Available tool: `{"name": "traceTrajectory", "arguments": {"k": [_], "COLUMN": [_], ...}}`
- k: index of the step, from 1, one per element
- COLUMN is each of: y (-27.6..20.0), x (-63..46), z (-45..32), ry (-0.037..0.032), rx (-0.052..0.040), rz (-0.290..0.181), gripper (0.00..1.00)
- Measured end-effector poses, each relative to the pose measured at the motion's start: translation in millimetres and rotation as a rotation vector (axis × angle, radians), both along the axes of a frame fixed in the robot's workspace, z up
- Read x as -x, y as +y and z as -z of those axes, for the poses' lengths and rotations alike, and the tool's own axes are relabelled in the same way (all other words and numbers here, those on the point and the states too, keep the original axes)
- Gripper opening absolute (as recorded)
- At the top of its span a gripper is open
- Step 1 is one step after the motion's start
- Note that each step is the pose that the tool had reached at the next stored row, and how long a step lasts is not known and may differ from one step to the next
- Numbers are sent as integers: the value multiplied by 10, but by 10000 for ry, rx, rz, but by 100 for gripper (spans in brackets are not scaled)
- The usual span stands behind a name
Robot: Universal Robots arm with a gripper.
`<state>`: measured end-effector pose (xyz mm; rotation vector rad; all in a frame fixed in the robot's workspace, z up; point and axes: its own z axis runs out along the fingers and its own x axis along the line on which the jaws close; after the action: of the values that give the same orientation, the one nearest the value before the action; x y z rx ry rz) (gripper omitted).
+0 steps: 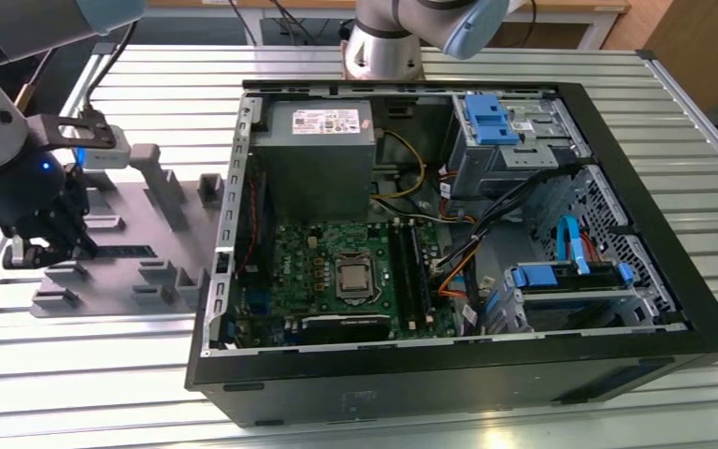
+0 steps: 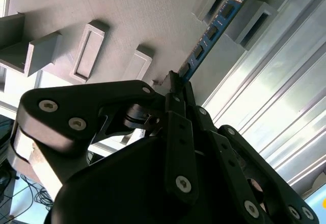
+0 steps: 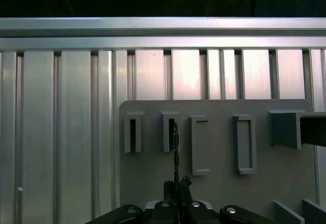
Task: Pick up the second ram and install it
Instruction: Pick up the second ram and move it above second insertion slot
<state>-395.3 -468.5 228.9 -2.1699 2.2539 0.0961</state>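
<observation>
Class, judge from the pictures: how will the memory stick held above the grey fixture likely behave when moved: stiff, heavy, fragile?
Probably stiff: the second ram runs straight from the gripper over the grey fixture. Likely light: in the first wrist view it shows as a thin edge. Possibly fragile: chips sit exposed on its face.

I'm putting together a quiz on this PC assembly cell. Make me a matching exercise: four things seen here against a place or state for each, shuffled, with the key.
Things:
1. second ram
2. gripper
3. processor
4. power supply

Places or states:
A. silver square in the middle of the green motherboard
B. grey box above the motherboard in the exterior view
C. on edge, far end free above the grey fixture block
D. closed on one end of a stick

Pairs: 1-C, 2-D, 3-A, 4-B
</observation>
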Motion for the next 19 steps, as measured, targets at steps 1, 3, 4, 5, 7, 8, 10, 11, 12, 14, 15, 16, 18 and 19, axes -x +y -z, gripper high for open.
{"name": "traceTrajectory", "arguments": {"k": [1, 3, 4, 5, 7, 8, 10, 11, 12, 14, 15, 16, 18, 19], "y": [0, 0, 0, 0, 0, 0, 0, 0, 0, 0, 0, 0, 0, 0], "x": [0, 0, 0, 0, 0, 0, 0, 0, 0, 0, 0, 0, 0, 0], "z": [-2, -7, -10, -13, -18, -21, -27, -31, -33, -39, -43, -45, -51, -53], "ry": [-1, -1, 0, 0, -1, -1, -1, 0, -1, 0, -1, -1, -1, -1], "rx": [0, 0, 0, 0, -1, -1, -1, 0, 0, 0, 0, 0, -1, 0], "rz": [0, 0, 0, -1, 0, 0, 0, 0, 0, 0, 0, 0, 0, 0], "gripper": [14, 14, 14, 14, 14, 14, 14, 14, 14, 14, 14, 14, 14, 14]}}
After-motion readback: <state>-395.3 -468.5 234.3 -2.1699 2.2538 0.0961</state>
